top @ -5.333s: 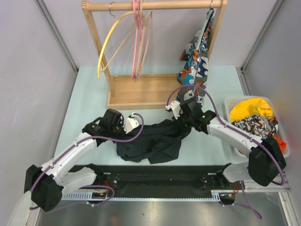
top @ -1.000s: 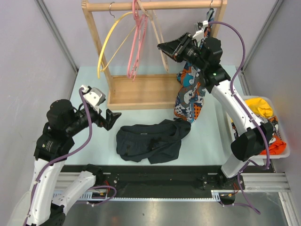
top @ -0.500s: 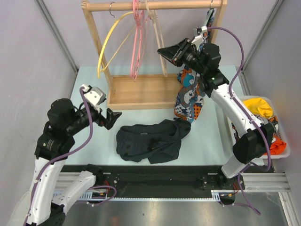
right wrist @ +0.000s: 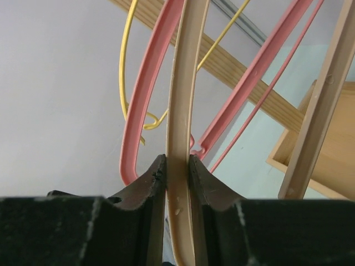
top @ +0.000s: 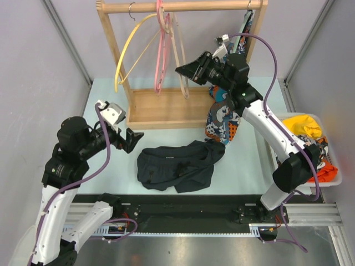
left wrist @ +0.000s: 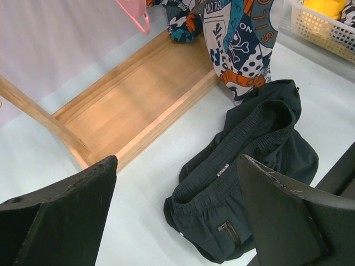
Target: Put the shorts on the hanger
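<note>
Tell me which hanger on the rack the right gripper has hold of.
The tan hanger, pinched in the right gripper; the pink hanger and yellow hanger hang beside it, outside the grip.

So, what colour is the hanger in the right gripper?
Tan, like light wood; the hanger, shut in the right gripper, shows best in the right wrist view.

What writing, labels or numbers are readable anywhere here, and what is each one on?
"ON": printed on the patterned garment, seen in the left wrist view; the other letters around it are broken up by folds and cannot be read for sure.
White tag on the waistband of the shorts: too small to read.
Nothing else in these views carries text that can be read.
</note>
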Robot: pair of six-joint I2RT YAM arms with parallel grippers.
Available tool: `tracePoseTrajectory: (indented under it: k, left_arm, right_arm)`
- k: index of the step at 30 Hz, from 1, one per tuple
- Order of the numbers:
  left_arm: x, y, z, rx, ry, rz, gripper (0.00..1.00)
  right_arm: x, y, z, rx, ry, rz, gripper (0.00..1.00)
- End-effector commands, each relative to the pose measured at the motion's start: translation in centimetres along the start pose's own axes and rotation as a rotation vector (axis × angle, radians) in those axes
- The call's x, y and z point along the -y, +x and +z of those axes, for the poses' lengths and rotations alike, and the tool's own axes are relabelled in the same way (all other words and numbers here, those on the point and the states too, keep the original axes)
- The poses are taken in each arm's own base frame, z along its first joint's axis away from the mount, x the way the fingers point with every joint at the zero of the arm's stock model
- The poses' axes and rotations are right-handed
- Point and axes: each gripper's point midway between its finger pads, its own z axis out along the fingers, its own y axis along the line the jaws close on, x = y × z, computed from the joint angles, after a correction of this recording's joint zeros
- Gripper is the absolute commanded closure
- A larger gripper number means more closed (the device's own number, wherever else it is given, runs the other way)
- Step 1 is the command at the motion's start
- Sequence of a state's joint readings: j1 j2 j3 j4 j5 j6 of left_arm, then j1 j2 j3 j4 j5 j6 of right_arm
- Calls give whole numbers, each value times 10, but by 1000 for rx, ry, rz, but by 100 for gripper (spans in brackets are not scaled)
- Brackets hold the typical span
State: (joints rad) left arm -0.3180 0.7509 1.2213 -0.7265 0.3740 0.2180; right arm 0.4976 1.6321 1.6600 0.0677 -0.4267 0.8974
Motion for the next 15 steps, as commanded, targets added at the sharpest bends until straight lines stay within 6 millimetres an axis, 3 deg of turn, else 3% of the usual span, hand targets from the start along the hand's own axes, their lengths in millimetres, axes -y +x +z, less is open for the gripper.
tracePoseTrajectory:
  k: [1, 8, 11, 15]
  left_arm:
    - [1, -2, 0, 20, 10, 10, 7]
    - [1, 0, -3, 23, 1, 22, 6]
    - [1, 1, -2, 19, 4, 20, 7]
    - [2, 2, -2, 19, 4, 22, 7]
  right_arm:
    - [-3, -6, 7, 17, 44, -109, 75]
    - [-3, 12, 14, -35, 55, -173, 72]
    - [-4, 17, 17, -43, 66, -199, 64]
    - [-4, 22, 22, -48, 75, -206, 65]
